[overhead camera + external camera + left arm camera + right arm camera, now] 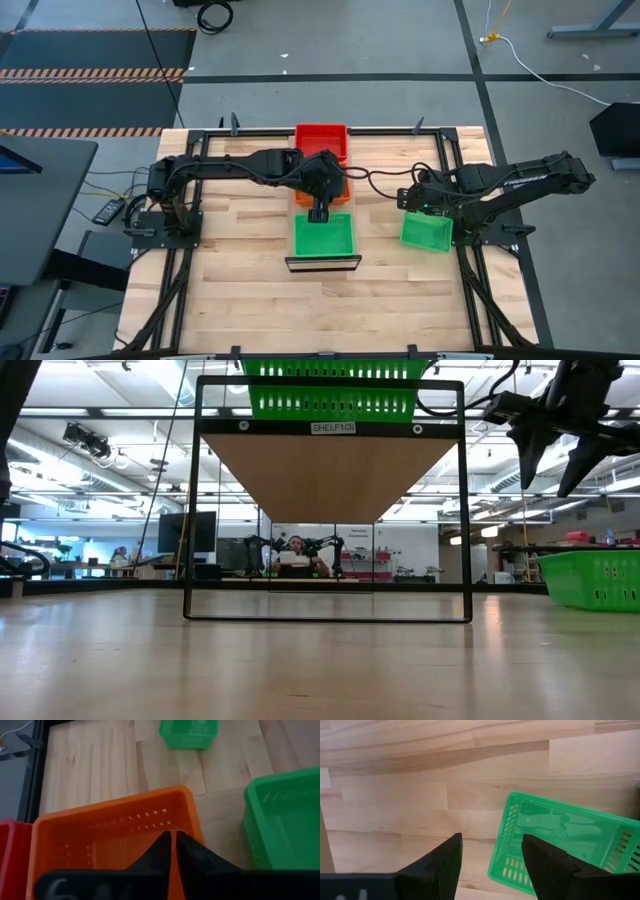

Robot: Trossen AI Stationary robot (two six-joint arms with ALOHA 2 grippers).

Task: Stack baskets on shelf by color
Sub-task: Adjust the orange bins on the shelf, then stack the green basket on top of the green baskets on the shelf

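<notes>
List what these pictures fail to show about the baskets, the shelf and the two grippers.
- High view: the orange plastic mesh basket is mostly hidden under the left arm, so its stack count cannot be told.
- Left wrist view: the red plastic basket is cut off by the picture edge.
- Low view: the pale wooden shelf shows only its underside; baskets behind the green mesh basket are hidden.
- Left wrist view: the shut left gripper sits at the orange basket's wall; whether it pinches it is unclear.
</notes>
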